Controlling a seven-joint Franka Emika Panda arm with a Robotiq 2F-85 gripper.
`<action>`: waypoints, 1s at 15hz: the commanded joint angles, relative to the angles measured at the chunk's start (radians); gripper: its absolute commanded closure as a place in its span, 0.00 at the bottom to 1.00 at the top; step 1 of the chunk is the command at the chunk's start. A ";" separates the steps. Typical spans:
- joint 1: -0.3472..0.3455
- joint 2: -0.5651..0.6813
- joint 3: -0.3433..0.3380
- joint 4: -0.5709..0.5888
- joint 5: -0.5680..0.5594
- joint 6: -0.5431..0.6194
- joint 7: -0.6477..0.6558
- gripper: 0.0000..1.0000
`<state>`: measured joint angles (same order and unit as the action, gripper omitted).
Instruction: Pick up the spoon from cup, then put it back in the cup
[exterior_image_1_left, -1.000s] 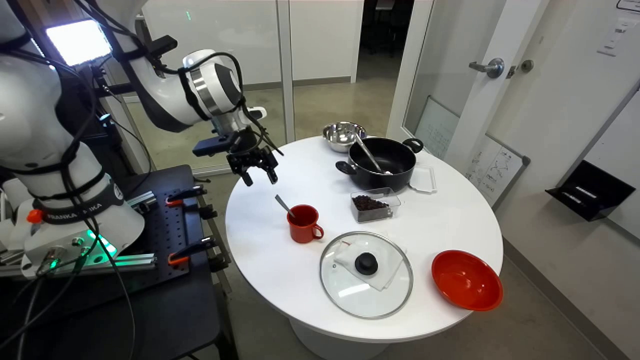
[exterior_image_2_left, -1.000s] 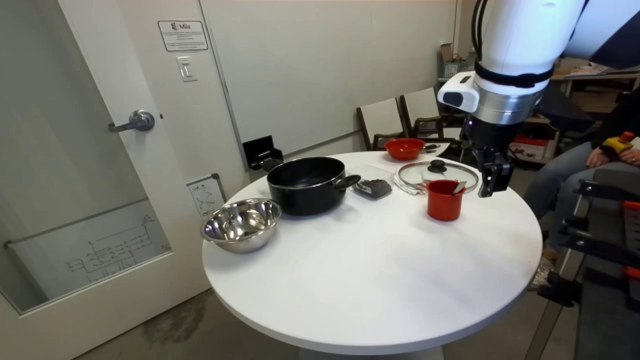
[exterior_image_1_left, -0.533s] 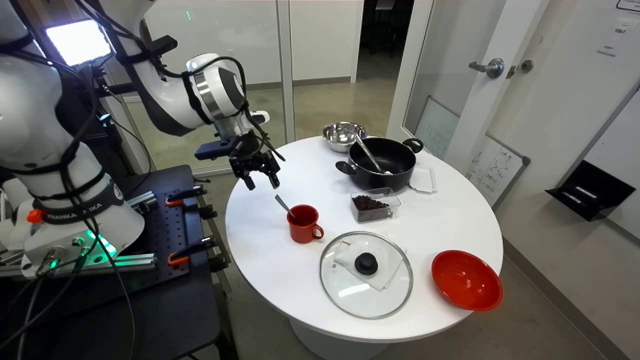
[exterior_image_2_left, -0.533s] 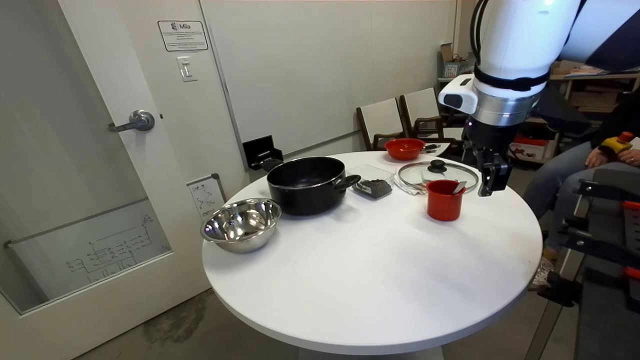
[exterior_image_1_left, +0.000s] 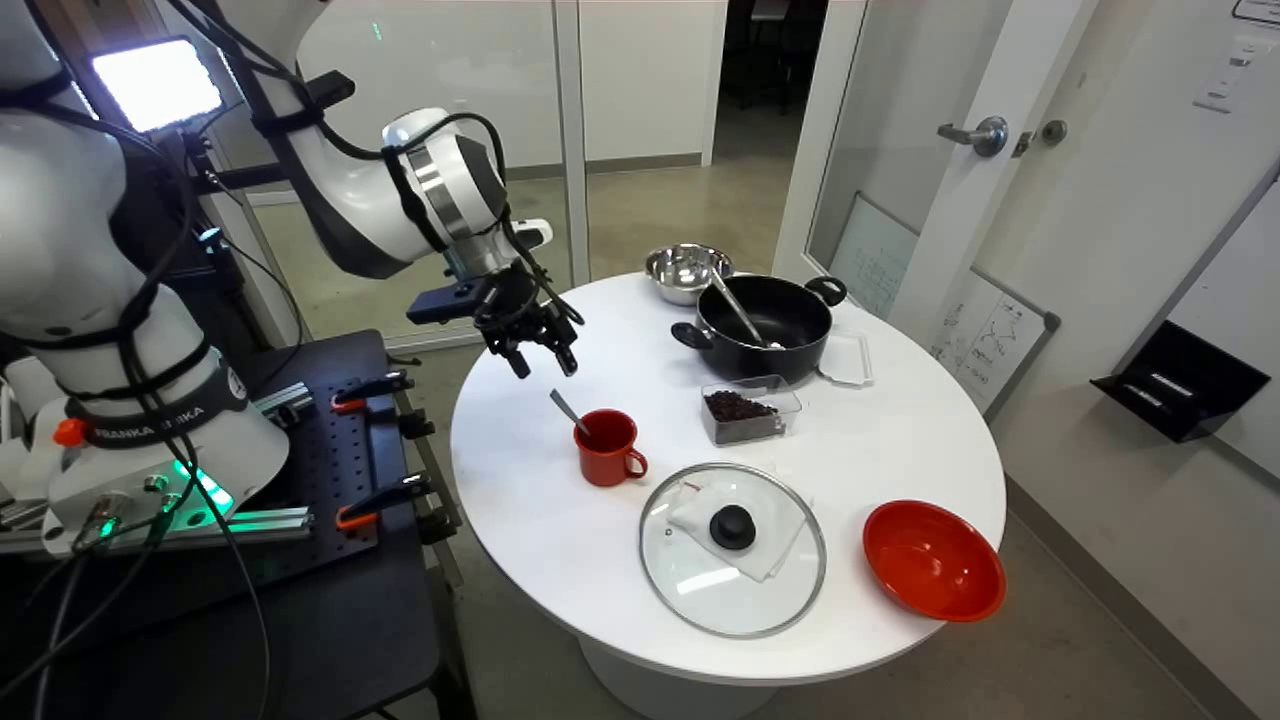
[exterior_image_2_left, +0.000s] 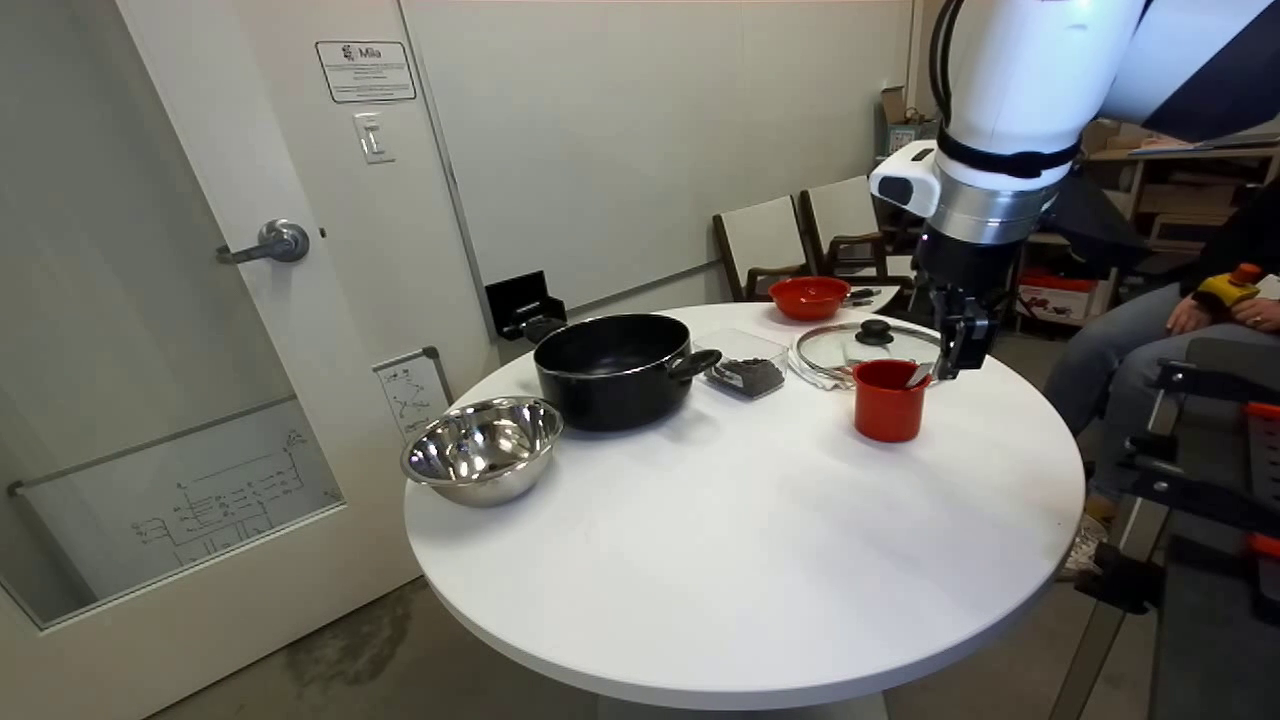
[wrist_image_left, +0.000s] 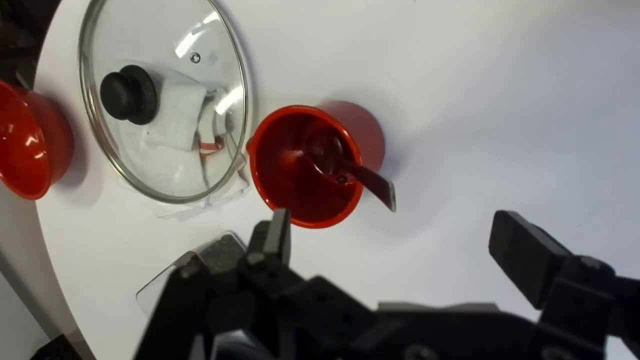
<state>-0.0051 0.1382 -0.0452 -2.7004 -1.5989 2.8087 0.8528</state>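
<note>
- The gripper (exterior_image_1_left: 545, 370) hangs above the table (exterior_image_1_left: 880, 440), near its far left edge as an exterior view shows it (all edges are named from that view); the jaws stand wide apart and hold nothing.
- The spoon (exterior_image_1_left: 566, 409) leans in the red mug (exterior_image_1_left: 606, 450) in both exterior views, its handle slanting out over the rim toward the left edge. In the wrist view its bowl end sits inside the mug, and the handle points toward the gap between the spread fingers (wrist_image_left: 525, 255), apart from both.
- The red mug stands upright inside the left edge, its own handle turned to the right.
- A steel bowl (exterior_image_1_left: 680, 268) stands at the far edge.
- A black-knobbed glass lid (exterior_image_1_left: 733, 530) lies toward the near edge, over a folded white cloth (wrist_image_left: 232, 190).
- A clear tub (exterior_image_1_left: 745, 430) with small dark pieces (exterior_image_1_left: 733, 406) sits near the middle of the table.
- A black pot (exterior_image_1_left: 760, 360) stands near the far edge, just beside the steel bowl; whether they touch, I cannot tell.
- A flat pale square (exterior_image_1_left: 848, 360) lies beside the pot, toward the far right edge.
- A shallow red bowl (exterior_image_1_left: 935, 560) stands at the near right edge.
</note>
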 joint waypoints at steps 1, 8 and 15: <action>-0.010 0.063 -0.006 0.057 -0.063 0.044 0.049 0.00; -0.029 0.187 -0.008 0.119 -0.058 0.075 0.009 0.00; -0.037 0.237 -0.007 0.151 -0.034 0.065 -0.012 0.00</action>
<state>-0.0330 0.3464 -0.0475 -2.5723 -1.6340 2.8560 0.8642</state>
